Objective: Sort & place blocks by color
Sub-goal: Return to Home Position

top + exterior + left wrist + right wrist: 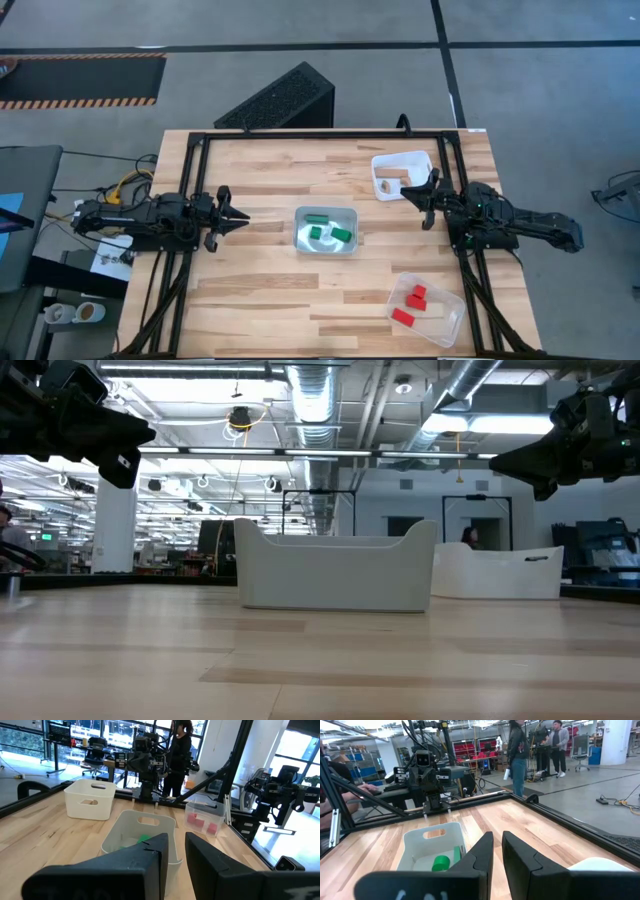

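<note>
Three green blocks (328, 233) lie in a silvery tray (300, 245) at the table's middle; they also show in the left wrist view (142, 839) and the right wrist view (442, 862). Red blocks (412, 300) sit in a clear tray (455, 320) near the right front corner. Light wood blocks rest in a white tray (415, 158) at the far right. My left gripper (246, 216) (176, 840) hovers left of the silvery tray, shut and empty. My right gripper (404, 196) (498, 840) hovers right of it, beside the white tray, also shut and empty.
A black frame (300, 134) runs along the table's far and side edges. A dark slatted box (280, 100) lies on the floor beyond the table. People stand in the room behind (517, 750). Bare wood lies in front of the silvery tray (270, 300).
</note>
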